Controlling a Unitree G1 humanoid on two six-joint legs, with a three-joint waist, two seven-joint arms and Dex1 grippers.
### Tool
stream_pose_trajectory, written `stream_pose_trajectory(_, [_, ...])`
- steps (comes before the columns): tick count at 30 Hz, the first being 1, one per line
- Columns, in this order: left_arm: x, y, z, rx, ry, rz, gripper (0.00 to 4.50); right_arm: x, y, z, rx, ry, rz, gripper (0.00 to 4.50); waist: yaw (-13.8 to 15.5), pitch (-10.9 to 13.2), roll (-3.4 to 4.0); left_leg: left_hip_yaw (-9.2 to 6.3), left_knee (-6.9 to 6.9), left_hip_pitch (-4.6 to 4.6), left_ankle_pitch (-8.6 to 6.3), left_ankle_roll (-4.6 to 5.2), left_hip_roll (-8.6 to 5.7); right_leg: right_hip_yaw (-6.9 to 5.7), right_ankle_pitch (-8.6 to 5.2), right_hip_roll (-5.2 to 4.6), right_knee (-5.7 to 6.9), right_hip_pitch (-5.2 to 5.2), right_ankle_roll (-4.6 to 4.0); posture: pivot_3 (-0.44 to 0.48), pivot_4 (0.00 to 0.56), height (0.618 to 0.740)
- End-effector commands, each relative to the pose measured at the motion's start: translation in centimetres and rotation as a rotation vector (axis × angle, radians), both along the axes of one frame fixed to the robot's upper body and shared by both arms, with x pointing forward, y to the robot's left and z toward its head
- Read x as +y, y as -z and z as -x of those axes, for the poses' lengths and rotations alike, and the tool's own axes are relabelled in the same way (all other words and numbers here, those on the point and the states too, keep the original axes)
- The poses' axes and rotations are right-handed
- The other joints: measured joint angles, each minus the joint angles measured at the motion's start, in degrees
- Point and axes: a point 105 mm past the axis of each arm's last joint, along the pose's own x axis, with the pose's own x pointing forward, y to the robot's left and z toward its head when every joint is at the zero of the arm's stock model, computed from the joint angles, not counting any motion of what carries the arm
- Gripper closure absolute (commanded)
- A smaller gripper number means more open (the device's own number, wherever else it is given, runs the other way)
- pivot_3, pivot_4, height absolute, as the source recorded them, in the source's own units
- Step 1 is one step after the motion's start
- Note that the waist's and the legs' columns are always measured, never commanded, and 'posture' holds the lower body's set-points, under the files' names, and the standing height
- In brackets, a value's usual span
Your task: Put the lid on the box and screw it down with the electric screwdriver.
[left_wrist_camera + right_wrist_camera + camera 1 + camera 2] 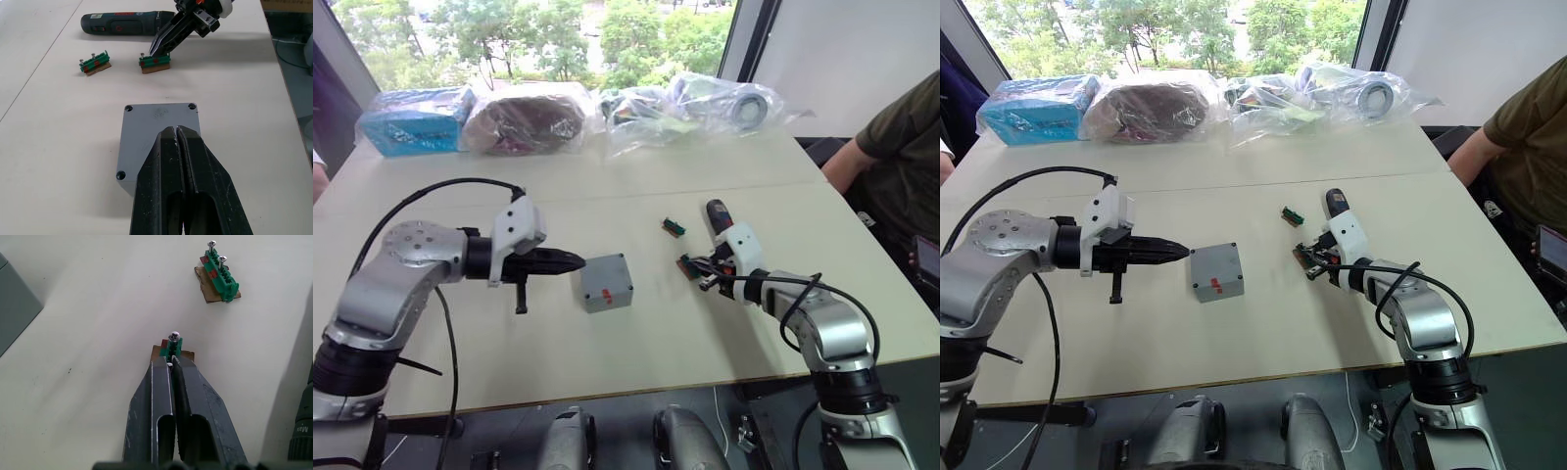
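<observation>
Pale table (636,343), lidded box (606,282).

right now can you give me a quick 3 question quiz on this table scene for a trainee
1. True or false: the lid already sits on the box.
2. Which gripper is at a green screw holder? A) left gripper B) right gripper
3. Fill in: the electric screwdriver lies on the table, beyond the two green ____ holders.

Key
1. True. The grey box is closed, with the lid's corner holes showing.
2. B. Its fingertips are closed at the near green holder; the far green holder stands apart with two screws.
3. screw
</observation>
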Motion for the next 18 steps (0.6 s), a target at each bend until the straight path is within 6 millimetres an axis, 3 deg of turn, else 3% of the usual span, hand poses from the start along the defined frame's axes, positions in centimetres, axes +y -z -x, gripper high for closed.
stream_pose_trajectory(1, [-0.1,-0.9,0.5,-0.045,0.019,-0.004,4.50,0.1,-2.7,-0.3,-0.083,-0.006,-0.032,4.44,0.0,0.0,0.00,0.00,0.00,0.00,0.00,0.00,0.00,0.00,0.00,0.00,0.00,0.00,0.00,0.000,0.150,0.740])
stream_pose_trajectory(3, [0.1,-0.8,0.6,-0.040,0.014,-0.009,4.50,0.1,-3.4,-0.2,-0.099,-0.012,-0.033,4.44,0.0,0.0,0.00,-0.01,0.00,0.00,0.00,0.00,0.01,0.00,0.00,0.00,0.00,-0.01,0.00,0.000,0.150,0.740])
stream_pose_trajectory(7, [1.0,-0.3,0.6,-0.030,-0.025,-0.031,4.50,0.4,-6.8,0.4,-0.168,-0.059,-0.026,4.44,0.0,0.0,0.06,0.01,-0.04,-0.01,0.00,0.00,0.02,0.01,0.00,-0.01,0.00,-0.05,0.00,0.000,0.150,0.740])
stream_pose_trajectory(11, [1.5,-0.4,0.6,-0.028,-0.048,-0.025,4.50,2.3,-8.9,1.2,-0.182,-0.159,-0.016,4.44,-0.1,0.1,0.08,0.00,-0.05,-0.02,0.00,0.00,0.05,0.01,0.00,-0.02,0.00,-0.08,-0.01,0.000,0.150,0.740])
stream_pose_trajectory(13, [1.8,-0.4,0.4,-0.032,-0.068,-0.025,4.50,4.8,-9.5,1.6,-0.169,-0.256,-0.022,4.44,-0.1,0.1,0.08,-0.01,-0.07,-0.02,0.00,0.00,0.04,0.01,-0.01,0.00,0.00,-0.08,-0.02,0.000,0.150,0.740])
stream_pose_trajectory(18, [2.2,-0.5,0.1,-0.035,-0.089,-0.025,4.50,8.2,-9.3,2.2,-0.136,-0.391,-0.016,4.44,-0.1,0.1,0.08,0.01,-0.10,-0.03,0.00,0.00,0.05,0.01,-0.01,-0.01,0.00,-0.12,-0.02,0.000,0.150,0.740])
